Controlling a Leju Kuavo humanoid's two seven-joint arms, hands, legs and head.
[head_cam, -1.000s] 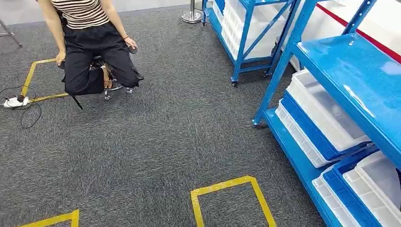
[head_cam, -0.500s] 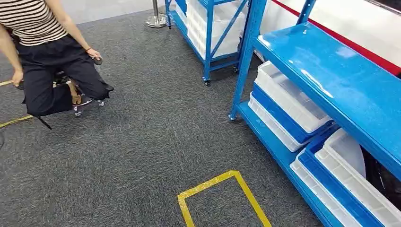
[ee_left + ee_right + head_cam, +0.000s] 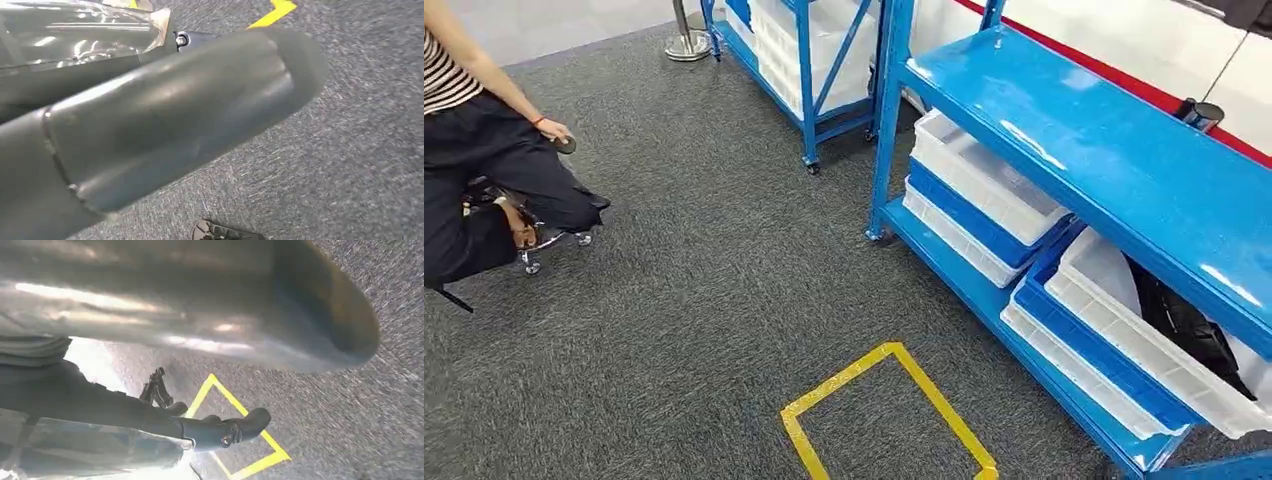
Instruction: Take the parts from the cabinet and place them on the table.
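Observation:
A blue cabinet point(image 3: 1064, 150) stands on the right of the head view, with white bins point(image 3: 984, 175) and blue bins point(image 3: 969, 215) stacked on its low shelf. A dark part point(image 3: 1184, 325) lies in the nearest white bin point(image 3: 1124, 330). In the left wrist view my left hand point(image 3: 165, 125) hangs over the carpet, its thick grey thumb blurred and close, its fingers mostly hidden. My right hand point(image 3: 200, 305) also hangs over the carpet in the right wrist view. Its dark fingers point(image 3: 220, 432) stretch out with nothing in them.
A second blue rack point(image 3: 809, 60) with white bins stands farther back. A person point(image 3: 484, 180) sits on a wheeled stool at the left. A yellow tape square point(image 3: 889, 410) marks the grey carpet ahead. A metal post base point(image 3: 687, 42) stands at the far edge.
The camera has turned right. The whole scene has slid left, the cabinet and its bins take up more of the picture, and the person is now at the left edge.

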